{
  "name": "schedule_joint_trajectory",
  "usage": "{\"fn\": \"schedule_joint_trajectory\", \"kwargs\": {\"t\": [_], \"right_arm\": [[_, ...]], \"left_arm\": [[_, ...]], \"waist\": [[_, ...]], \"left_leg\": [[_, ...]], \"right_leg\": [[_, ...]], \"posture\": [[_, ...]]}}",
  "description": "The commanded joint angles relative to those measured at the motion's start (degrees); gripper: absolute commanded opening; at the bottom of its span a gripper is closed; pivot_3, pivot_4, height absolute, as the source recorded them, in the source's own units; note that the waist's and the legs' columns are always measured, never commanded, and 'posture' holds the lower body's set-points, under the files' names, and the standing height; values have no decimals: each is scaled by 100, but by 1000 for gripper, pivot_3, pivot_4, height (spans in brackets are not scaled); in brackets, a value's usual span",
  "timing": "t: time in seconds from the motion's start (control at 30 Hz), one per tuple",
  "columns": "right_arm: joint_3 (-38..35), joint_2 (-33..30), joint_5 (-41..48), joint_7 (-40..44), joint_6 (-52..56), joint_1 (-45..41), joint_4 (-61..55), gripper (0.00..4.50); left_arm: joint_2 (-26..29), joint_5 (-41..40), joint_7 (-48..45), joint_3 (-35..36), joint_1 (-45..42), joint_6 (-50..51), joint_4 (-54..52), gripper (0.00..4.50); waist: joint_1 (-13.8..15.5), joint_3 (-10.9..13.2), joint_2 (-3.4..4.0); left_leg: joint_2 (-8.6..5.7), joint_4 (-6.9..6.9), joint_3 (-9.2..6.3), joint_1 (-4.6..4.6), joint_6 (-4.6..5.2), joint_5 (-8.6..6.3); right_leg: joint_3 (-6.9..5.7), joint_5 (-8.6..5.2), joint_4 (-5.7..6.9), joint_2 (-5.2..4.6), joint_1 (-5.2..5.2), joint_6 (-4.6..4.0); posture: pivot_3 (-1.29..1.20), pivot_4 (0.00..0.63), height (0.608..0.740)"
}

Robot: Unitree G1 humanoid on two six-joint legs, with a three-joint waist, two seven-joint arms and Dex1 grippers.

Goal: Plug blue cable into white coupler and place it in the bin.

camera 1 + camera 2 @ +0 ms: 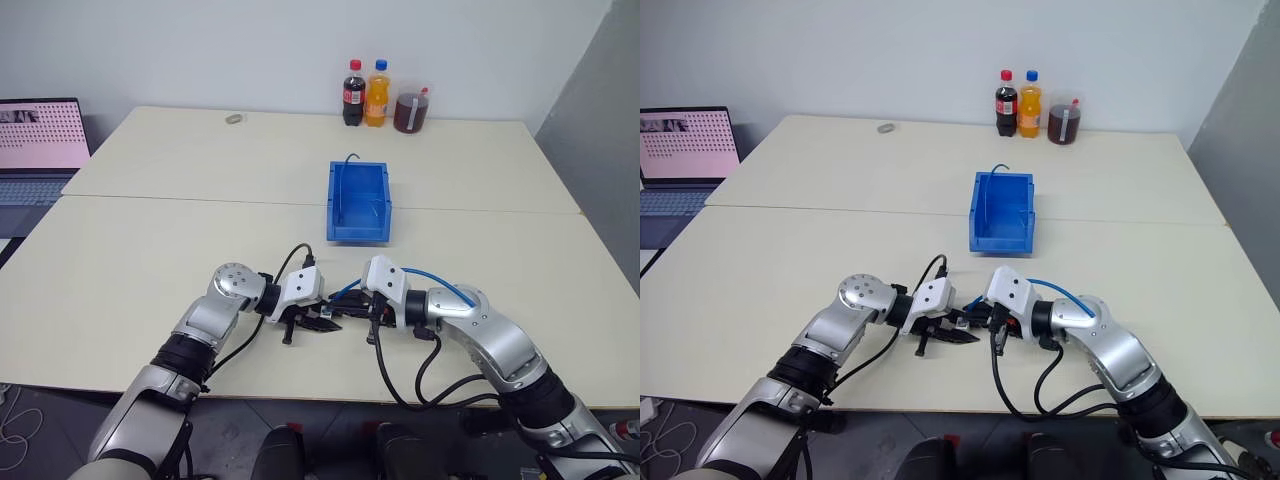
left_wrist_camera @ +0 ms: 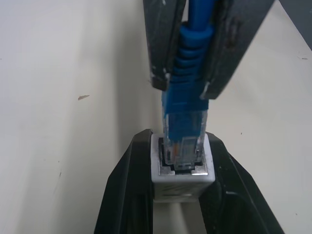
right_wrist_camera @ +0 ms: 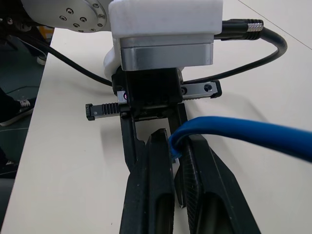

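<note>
Mating step in hand, low over the near edge of the table [image 1: 150,230]. Left gripper [image 1: 318,322] pinches the white coupler [image 2: 182,168] between its two black fingers, socket mouth turned toward the other arm so the opening stays presented and steady. Right gripper [image 1: 368,310] is pressed together on the blue cable [image 2: 187,78] just behind the boot, close to the plug, which likely keeps the limp cord from buckling under push. In the left wrist view the clear plug tip sits inside the socket mouth, contacts visible, but much of the plug body still shows outside; I judge it partly entered, not seated.

Cable slack loops back over the right forearm, off the table.

Room: the two grippers meet tip to tip, so nearly no travel is left between them. The bin [image 1: 359,203] stands well apart, farther up the table, with bare tabletop between. Bottles [image 1: 365,94] sit at the far edge, beyond the bin. Laptop [image 1: 35,150] at far left.
</note>
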Motion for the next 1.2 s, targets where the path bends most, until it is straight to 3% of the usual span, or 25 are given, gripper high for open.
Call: {"fn": "schedule_joint_trajectory", "kwargs": {"t": [0.03, 0.87, 1.2], "right_arm": [[229, -32, -175, 135, 173, -142, -118, 0], [1185, 208, -764, 1047, 467, -644, 1022, 0], [1377, 48, -1059, 1290, 411, -491, 1234, 0]], "left_arm": [[38, 147, -76, -158, 70, 63, -23, 816], [-61, 236, -16, -180, 14, -4, 104, 816], [-101, 274, 6, -150, 3, -78, 228, 816]], "waist": [[0, -1, 0], [-9, -60, 0], [-18, -105, -3]], "left_leg": [[0, 0, 0, 1, 0, 0], [1, 0, 1, 11, 0, 0], [4, -13, 2, 106, 1, -3]], "right_leg": [[0, 0, 0, 0, 0, 0], [0, -1, 2, 1, 6, -2], [-2, -29, 0, 1, 95, -16]], "posture": [[0, 150, 740], [0, 150, 740], [0, 150, 740]]}}
